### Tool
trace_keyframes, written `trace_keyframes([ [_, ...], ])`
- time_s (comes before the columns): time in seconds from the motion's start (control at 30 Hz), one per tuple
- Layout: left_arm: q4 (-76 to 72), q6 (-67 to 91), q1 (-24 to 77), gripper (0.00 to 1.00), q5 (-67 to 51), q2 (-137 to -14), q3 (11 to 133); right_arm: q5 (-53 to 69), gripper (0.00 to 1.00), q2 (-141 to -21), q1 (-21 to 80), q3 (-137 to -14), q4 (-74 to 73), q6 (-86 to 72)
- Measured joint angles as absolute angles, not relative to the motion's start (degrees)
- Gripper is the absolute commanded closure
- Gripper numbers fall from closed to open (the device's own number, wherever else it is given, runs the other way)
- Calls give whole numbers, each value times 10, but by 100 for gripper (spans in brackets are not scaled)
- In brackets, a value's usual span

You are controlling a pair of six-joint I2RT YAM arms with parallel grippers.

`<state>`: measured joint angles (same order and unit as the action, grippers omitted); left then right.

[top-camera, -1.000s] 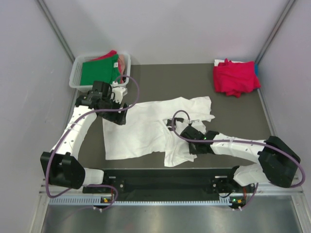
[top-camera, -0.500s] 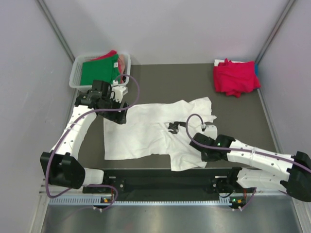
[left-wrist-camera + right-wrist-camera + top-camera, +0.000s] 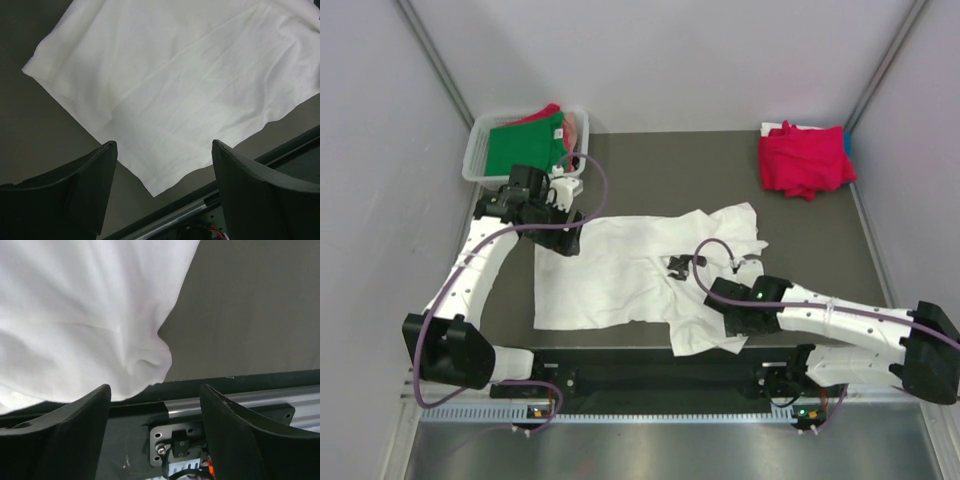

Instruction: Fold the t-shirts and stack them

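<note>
The white t-shirt (image 3: 610,270) looks limp and light, so pinch it at a near hem corner. Your left tool (image 3: 161,146) and right tool (image 3: 155,389) both stand wide, holding nothing.

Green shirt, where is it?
In the top view, the green shirt lies in the white basket at the far left corner of the table.
</note>
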<state>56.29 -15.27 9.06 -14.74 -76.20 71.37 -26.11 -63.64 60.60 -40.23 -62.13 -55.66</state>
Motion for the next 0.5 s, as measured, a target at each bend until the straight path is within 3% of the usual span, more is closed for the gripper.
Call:
trace_keyframes([
  [0.07, 568, -153, 91, 19, -150, -762, 717, -267, 0, -648, 606, -414, -627, -554],
  [0.27, 575, -154, 91, 19, -163, -760, 731, -258, 0, -634, 621, -424, -627, -559],
  [0.43, 588, -158, 91, 18, -166, -751, 731, -194, 4, -605, 698, -396, -604, -587],
  [0.5, 589, -160, 91, 18, -168, -747, 731, -163, 1, -617, 728, -383, -588, -586],
])
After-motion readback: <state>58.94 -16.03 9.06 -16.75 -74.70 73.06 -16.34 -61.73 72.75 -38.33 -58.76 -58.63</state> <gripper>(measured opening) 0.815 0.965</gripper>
